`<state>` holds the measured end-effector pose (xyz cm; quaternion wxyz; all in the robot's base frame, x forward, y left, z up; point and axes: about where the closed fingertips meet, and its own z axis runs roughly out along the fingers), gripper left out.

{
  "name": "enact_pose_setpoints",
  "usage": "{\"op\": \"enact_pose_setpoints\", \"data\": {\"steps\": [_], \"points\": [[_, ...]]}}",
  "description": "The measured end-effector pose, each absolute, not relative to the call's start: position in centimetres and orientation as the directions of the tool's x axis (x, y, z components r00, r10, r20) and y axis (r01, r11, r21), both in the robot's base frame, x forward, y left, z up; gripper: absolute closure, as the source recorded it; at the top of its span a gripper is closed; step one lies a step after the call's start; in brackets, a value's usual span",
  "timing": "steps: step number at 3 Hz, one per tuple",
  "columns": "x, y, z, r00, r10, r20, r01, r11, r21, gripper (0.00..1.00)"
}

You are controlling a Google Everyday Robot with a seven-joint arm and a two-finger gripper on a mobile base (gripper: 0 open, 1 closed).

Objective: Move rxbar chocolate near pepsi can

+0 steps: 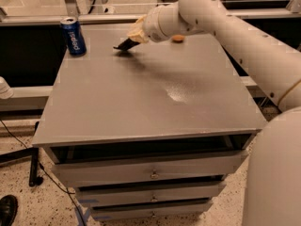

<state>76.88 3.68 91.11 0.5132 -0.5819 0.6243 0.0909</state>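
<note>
The pepsi can [73,36] stands upright at the far left corner of the grey table top [141,102]. My gripper [133,35] is over the far middle of the table, right of the can, and is shut on the rxbar chocolate [124,44], a thin black wrapper that sticks out to the lower left, its tip low at the table surface. A gap of about one can width lies between the bar and the can. My white arm reaches in from the right.
A small round orange fruit [178,38] lies on the table behind my arm at the far right. The table is a drawer cabinet with several drawers [150,172]. A glass wall and dark shelves stand behind it.
</note>
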Motion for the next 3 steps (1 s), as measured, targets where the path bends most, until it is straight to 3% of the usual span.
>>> {"op": "enact_pose_setpoints", "data": {"steps": [3], "points": [[77.3,12.6,90.3,0.290,-0.563,-0.774,-0.857,0.207,-0.472,1.00]]}}
